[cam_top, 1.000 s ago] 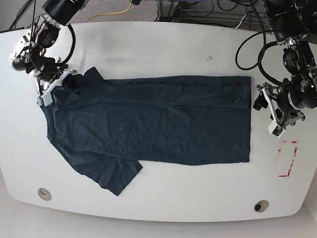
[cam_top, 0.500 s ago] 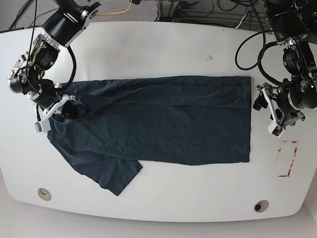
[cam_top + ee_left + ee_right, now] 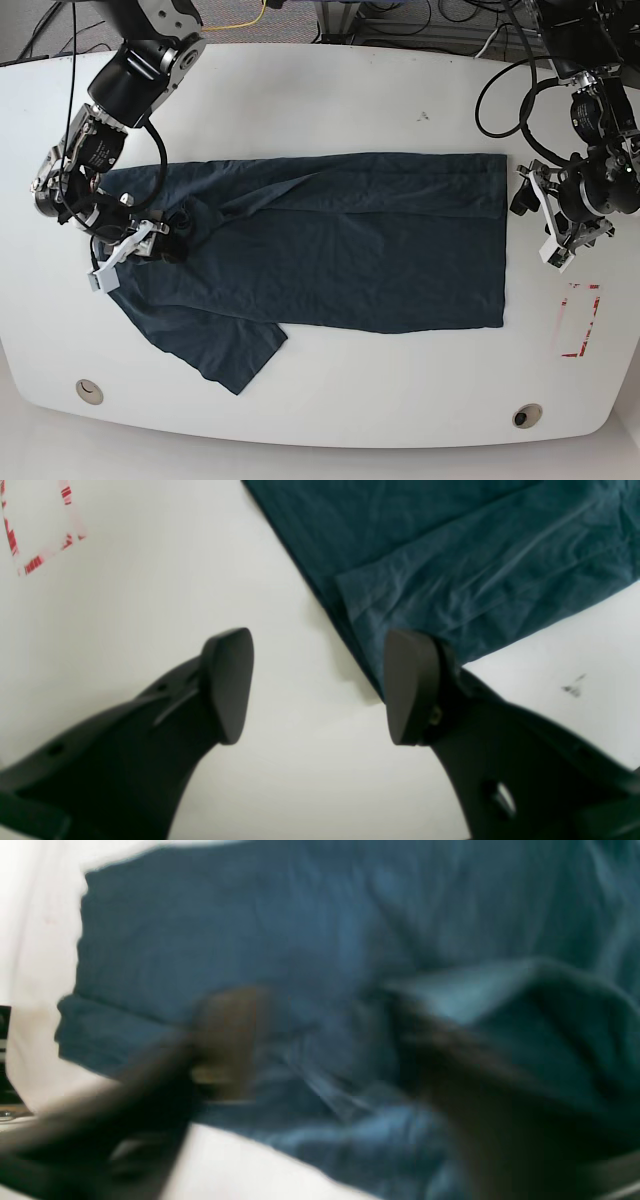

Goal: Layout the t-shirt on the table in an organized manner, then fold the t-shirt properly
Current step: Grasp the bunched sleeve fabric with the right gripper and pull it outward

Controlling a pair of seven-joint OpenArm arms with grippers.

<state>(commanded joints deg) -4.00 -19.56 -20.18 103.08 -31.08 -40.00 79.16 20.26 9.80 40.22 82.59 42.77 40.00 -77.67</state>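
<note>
The dark navy t-shirt lies spread across the white table, hem to the right and one sleeve sticking out toward the front left. The far sleeve is folded inward onto the body near my right gripper. In the blurred right wrist view that gripper has its fingers apart over the t-shirt, with a raised fold of fabric draped by one finger. My left gripper hangs open just off the hem. Its wrist view shows the gripper over bare table beside the shirt corner.
A red tape rectangle marks the table at the right, also in the left wrist view as red tape. Round grommet holes sit at front left and front right. Cables run behind the table's far edge.
My right arm has swung toward the front and inward, dragging the folded far sleeve a little further over the shirt body. The left arm has barely moved.
</note>
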